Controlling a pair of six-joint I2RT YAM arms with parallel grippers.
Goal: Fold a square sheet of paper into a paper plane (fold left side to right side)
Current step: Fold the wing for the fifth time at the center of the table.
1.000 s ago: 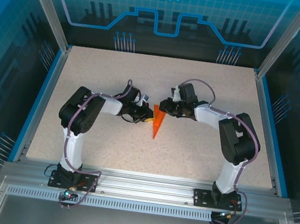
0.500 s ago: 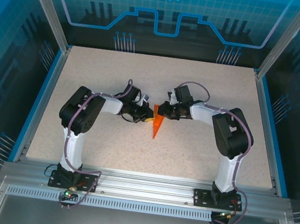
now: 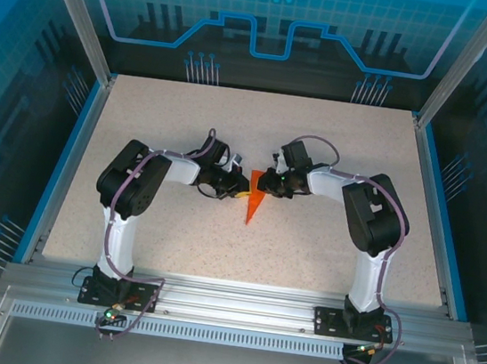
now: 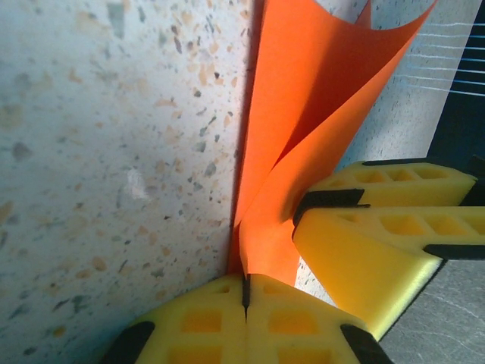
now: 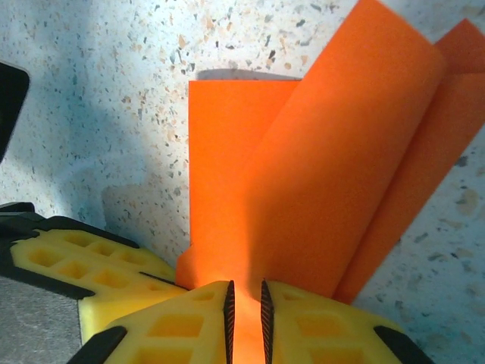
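Observation:
The paper plane (image 3: 254, 201) is a slim bright orange dart on the speckled table, its tip toward the near edge. My left gripper (image 3: 241, 185) is at its wide end from the left. In the left wrist view the left gripper (image 4: 245, 292) is shut on an edge of the paper (image 4: 303, 114), whose loose flap curls up. My right gripper (image 3: 264, 183) reaches in from the right. In the right wrist view the right gripper (image 5: 245, 303) stands open by a narrow gap, with a raised layer of the paper (image 5: 318, 174) between the pads. Its yellow fingers (image 4: 379, 235) touch the paper.
The two grippers almost touch at the middle of the speckled table (image 3: 339, 141). Blue rails (image 3: 76, 146) run along the table's left and right sides, and an aluminium frame (image 3: 237, 298) runs along the near edge by the arm bases.
The right arm has folded in, its elbow swinging left, and its gripper has come down onto the paper. The plane's tip has shifted slightly left. The left arm has stayed still.

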